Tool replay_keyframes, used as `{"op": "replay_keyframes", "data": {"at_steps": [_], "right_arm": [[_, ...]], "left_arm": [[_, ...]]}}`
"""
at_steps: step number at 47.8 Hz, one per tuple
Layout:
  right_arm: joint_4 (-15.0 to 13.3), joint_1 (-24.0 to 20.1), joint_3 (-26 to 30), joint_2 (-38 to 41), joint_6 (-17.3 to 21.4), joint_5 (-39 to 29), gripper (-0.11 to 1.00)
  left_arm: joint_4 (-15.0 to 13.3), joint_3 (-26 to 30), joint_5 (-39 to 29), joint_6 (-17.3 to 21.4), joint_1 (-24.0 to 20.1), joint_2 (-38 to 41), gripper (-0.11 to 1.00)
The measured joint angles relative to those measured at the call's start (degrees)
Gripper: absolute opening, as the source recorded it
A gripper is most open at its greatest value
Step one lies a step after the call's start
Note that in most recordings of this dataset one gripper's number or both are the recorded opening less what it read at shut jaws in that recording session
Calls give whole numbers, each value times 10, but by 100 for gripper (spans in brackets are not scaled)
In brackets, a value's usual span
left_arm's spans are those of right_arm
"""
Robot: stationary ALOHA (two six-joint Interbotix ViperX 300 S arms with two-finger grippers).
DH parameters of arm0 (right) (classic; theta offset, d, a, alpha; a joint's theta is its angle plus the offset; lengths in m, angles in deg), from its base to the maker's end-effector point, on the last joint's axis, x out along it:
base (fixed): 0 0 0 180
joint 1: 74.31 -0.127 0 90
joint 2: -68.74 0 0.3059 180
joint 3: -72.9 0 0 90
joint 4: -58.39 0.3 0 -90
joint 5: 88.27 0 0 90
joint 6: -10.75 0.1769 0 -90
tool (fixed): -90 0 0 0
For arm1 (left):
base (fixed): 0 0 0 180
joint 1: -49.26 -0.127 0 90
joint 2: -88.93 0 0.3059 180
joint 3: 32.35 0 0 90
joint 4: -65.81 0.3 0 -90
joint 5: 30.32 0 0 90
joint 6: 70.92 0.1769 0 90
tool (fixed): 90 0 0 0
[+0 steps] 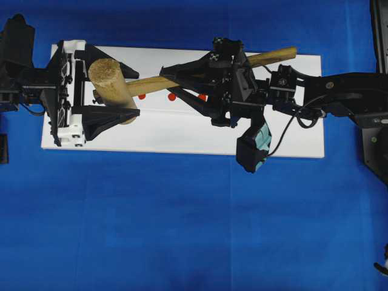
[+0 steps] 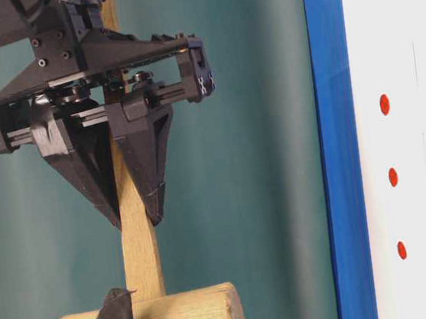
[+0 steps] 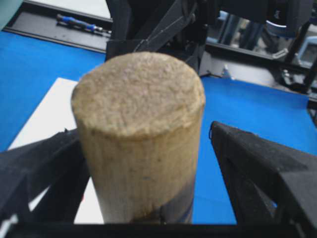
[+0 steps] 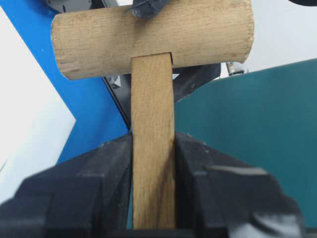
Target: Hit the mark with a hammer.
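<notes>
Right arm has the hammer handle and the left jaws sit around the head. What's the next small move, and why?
Probably close the left gripper on the hammer head: its jaws stand open on either side without gripping, while the right gripper is clamped on the handle, above the red marks.

Hammer: light-wood mallet. Head a thick cylinder with rough, pale end grain on its flat faces; handle long, flat and squared, set into the middle of the head's side. In the overhead view the head sits at the left end of the white board, its axis running roughly across the board, and the handle extends to the right and slightly toward the far edge, its tip reaching past that edge. The handle crosses above the marks.

Marks: three small red dots in a single row on the white board, evenly spaced. From overhead they are partly covered, just beside the handle near mid-board.
</notes>
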Motion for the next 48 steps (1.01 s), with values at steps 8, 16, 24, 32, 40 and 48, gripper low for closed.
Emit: {"op": "replay_keyframes", "data": {"at_steps": [8, 16, 24, 32, 40, 48], "right_arm": [[1, -1, 0, 0, 2, 0, 10], [1, -3, 0, 0, 18, 0, 10], [1, -3, 0, 0, 25, -1, 10], [1, -3, 1, 0, 25, -4, 10], [1, 0, 9, 0, 27, -33, 10], [12, 1, 15, -1, 30, -52, 29]], "left_arm": [[0, 1, -15, -3, 0, 2, 57], [1, 1, -19, 1, -1, 2, 44], [1, 1, -23, 3, 1, 1, 44], [1, 2, -26, 4, 1, 0, 44], [1, 1, -28, 4, 1, -4, 44], [1, 1, -30, 5, 0, -4, 44]]}}
